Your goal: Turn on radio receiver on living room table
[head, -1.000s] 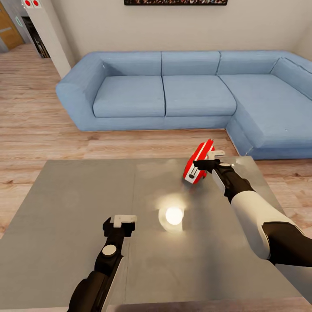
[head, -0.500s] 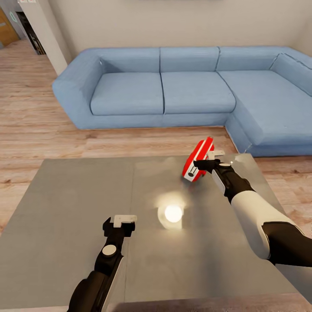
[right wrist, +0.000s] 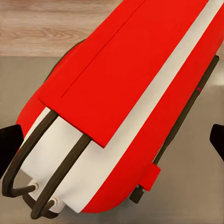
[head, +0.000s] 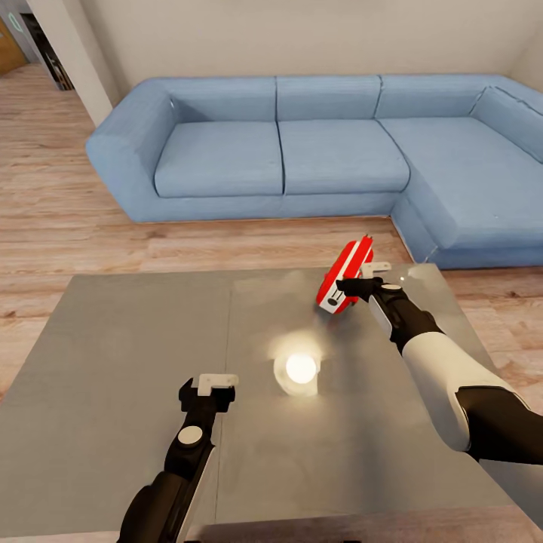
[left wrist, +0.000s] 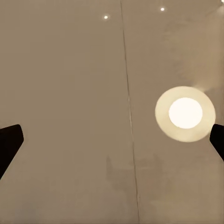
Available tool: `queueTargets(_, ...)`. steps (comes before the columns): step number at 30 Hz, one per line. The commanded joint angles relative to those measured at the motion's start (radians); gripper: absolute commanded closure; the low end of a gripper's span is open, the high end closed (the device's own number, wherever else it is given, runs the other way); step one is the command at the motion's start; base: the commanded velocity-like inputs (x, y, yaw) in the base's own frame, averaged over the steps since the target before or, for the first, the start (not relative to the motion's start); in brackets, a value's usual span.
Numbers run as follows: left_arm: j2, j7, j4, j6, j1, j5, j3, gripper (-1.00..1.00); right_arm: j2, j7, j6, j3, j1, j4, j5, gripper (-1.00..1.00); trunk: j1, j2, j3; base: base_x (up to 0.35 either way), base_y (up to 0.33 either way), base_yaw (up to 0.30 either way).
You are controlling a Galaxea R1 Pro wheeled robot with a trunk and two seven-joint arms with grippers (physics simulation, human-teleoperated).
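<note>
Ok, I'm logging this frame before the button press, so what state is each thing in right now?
radio receiver: tilted up on the table, right hand at its near side, contact unclear.
right hand: open, fingers spread wide of the radio.
left hand: open, hovering over bare tabletop, holding nothing.
table: glossy top, one seam, a lamp's bright reflection on it.
sofa: nothing lying on it.

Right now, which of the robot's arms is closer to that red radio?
The right. Its tool is right up against the red radio at the table's far side; the left tool hovers over the table nearer the robot, well short of it.
</note>
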Motion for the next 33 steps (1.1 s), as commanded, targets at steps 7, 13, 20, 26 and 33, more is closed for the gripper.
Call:
queueTargets(7,0.000,0.000,0.000,0.000,0.000,0.000,0.000,-1.00,0.000,-0.001,-0.002,-0.001,0.000,0.003,0.002,1.00,0.000,0.000,-0.001,0.000,0.000,-0.003)
queueTargets(13,0.000,0.000,0.000,0.000,0.000,0.000,0.000,-1.00,0.000,-0.003,-0.003,-0.001,0.000,0.004,0.000,1.00,0.000,0.000,-0.001,0.000,0.000,0.000)
queueTargets(20,0.000,0.000,0.000,0.000,0.000,0.000,-0.001,-1.00,0.000,-0.003,-0.002,-0.002,0.000,0.005,0.000,1.00,0.000,0.000,-0.001,0.000,0.000,0.000)
queueTargets(26,0.000,0.000,0.000,0.000,0.000,0.000,-0.001,-1.00,0.000,-0.002,-0.001,-0.001,0.000,0.005,-0.002,1.00,0.000,0.000,-0.001,0.000,0.000,0.000)
queueTargets(33,0.000,0.000,0.000,0.000,0.000,0.000,-0.001,-1.00,0.000,-0.003,-0.001,-0.001,0.000,0.005,-0.001,1.00,0.000,0.000,-0.001,0.000,0.000,0.000)
